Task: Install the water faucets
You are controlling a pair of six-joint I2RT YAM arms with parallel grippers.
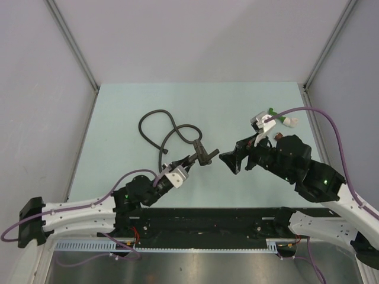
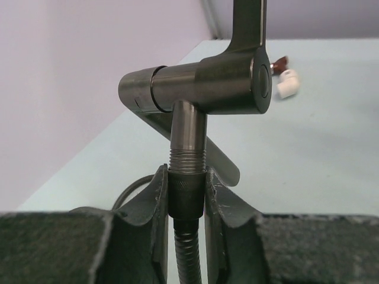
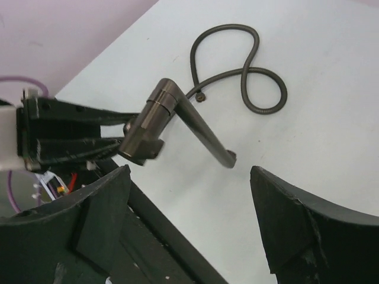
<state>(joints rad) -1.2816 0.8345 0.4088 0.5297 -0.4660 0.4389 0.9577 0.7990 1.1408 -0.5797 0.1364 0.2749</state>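
Note:
The dark grey-brown faucet (image 2: 207, 89) is held above the table, its T-shaped body on top and its long thin arm (image 3: 204, 133) slanting away. Its threaded stem meets the knurled end nut (image 2: 186, 198) of the black flexible hose (image 1: 160, 127). My left gripper (image 2: 186, 195) is shut on that nut. In the top view the left gripper (image 1: 190, 160) holds the faucet (image 1: 205, 155) near the table's middle. My right gripper (image 1: 227, 163) faces it from the right, a short gap away. The right gripper (image 3: 186, 201) is open and holds nothing, with the faucet arm's tip just beyond its fingers (image 3: 296, 219).
The hose's loops (image 3: 254, 77) lie on the pale green table behind the faucet. Small green, dark-red and white fittings (image 1: 278, 119) sit at the back right, with a red and white one (image 2: 284, 80) showing past the faucet. Grey walls enclose the table.

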